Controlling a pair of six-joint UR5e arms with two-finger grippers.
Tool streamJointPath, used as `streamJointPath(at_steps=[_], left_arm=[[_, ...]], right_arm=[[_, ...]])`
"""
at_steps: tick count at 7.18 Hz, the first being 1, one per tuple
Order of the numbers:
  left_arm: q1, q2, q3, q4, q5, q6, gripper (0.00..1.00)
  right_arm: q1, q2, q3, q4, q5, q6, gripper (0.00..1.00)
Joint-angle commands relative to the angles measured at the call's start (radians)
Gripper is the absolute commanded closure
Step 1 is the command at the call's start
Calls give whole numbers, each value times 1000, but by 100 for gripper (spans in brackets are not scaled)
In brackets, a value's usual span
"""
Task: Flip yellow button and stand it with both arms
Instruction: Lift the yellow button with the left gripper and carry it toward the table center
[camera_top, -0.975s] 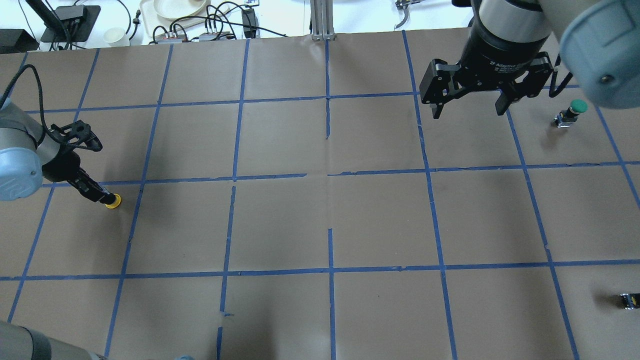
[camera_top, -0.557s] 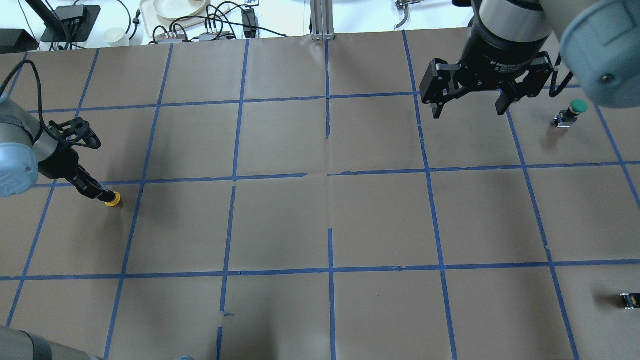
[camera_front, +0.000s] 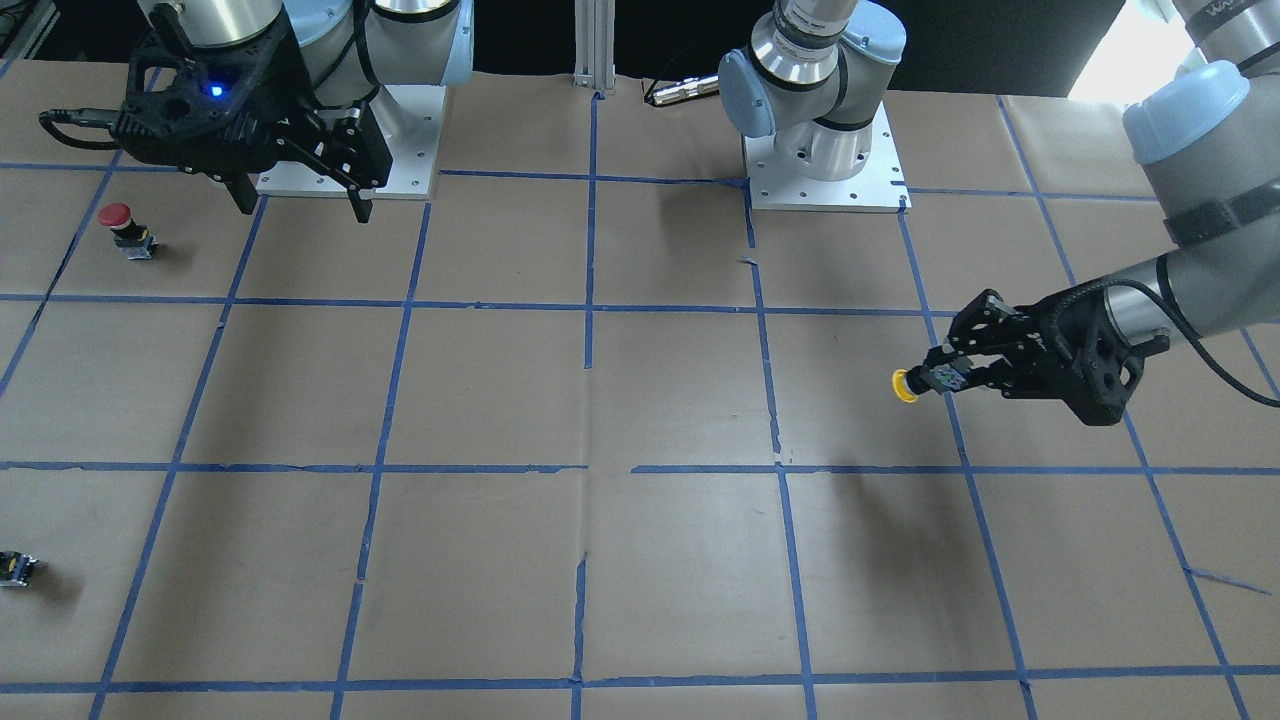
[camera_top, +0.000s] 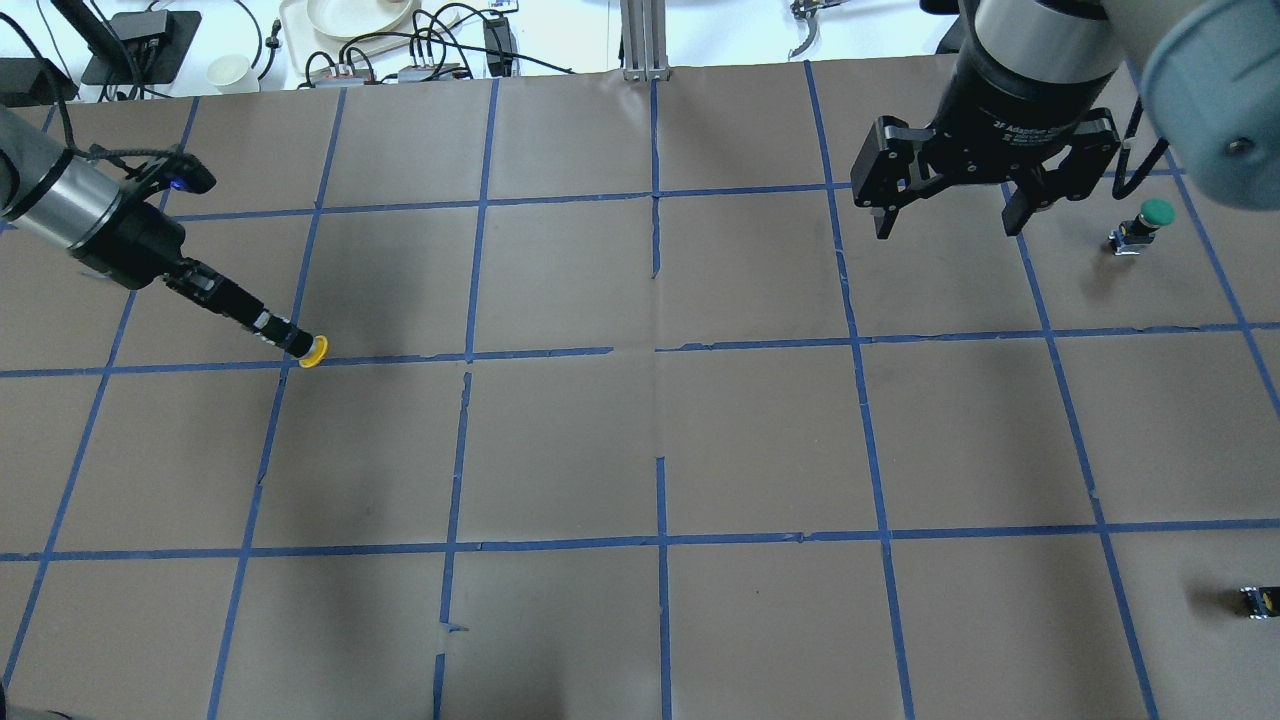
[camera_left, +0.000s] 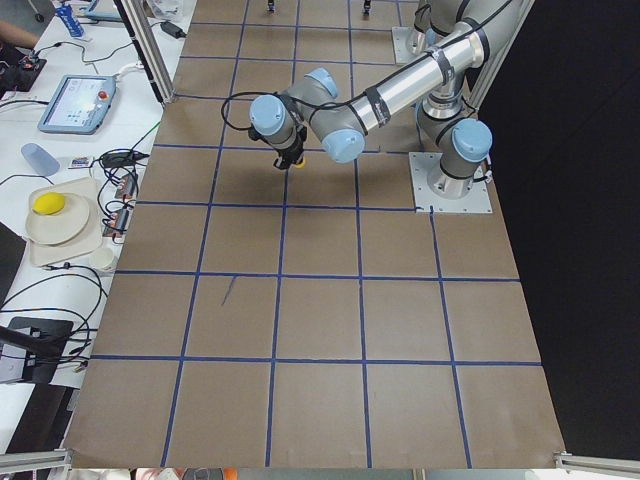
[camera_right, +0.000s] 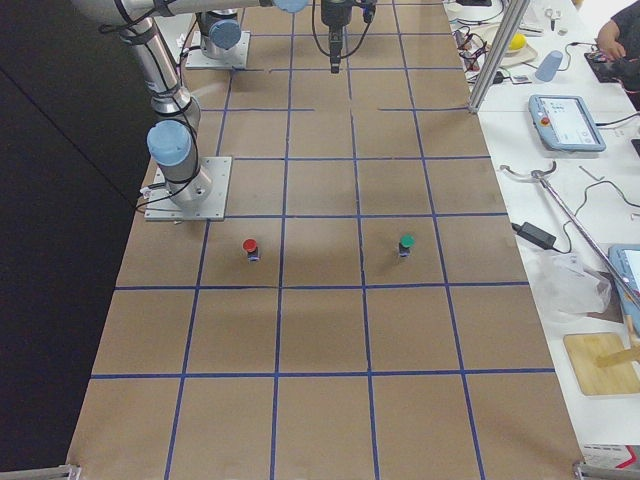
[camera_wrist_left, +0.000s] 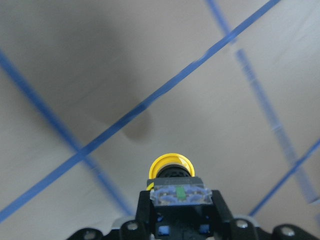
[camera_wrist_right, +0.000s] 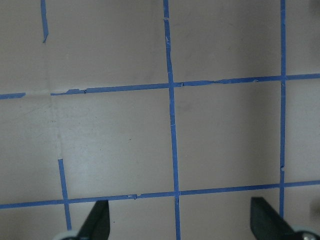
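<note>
The yellow button (camera_top: 314, 351) is held in my left gripper (camera_top: 290, 343), which is shut on its black-grey body. The yellow cap points away from the fingers towards the table's middle. It hangs above the paper, with its shadow below in the left wrist view, where the button (camera_wrist_left: 171, 166) shows beyond the gripper (camera_wrist_left: 177, 210). In the front-facing view the button (camera_front: 905, 385) sticks out of the left gripper (camera_front: 945, 379). My right gripper (camera_top: 947, 222) is open and empty, high over the far right squares; it also shows in the front-facing view (camera_front: 303, 208) and the right wrist view (camera_wrist_right: 182, 225).
A green-capped button (camera_top: 1150, 218) stands at the far right. A red-capped button (camera_front: 122, 224) stands near the right arm's base (camera_front: 340, 160). Its dark body shows at the right edge of the top view. Blue tape lines grid the brown paper.
My left gripper has carried the yellow button up and towards the table's middle, and the wrist has turned. My right gripper has shifted slightly and stays open.
</note>
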Motion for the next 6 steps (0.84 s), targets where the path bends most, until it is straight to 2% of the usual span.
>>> streamJointPath(at_steps=[1,3,4,5,6], left_arm=[[-113,17,7,-121,-276,-176,94],[-211,43,-1,-132,-460,-326,94],[-238,44,-28,-132,-582,-398,94],[-258,50,-68,-130,-707,-414,94],[-274,57,-109,-127,-817,-422,94]], right_arm=[[-120,-20,2,62,103,-8,1],[-307,-24,2,154,279,-17,0],[-385,-33,2,215,286,-37,0],[-457,-37,-3,337,286,-35,0],[-487,-37,-3,419,304,-28,0]])
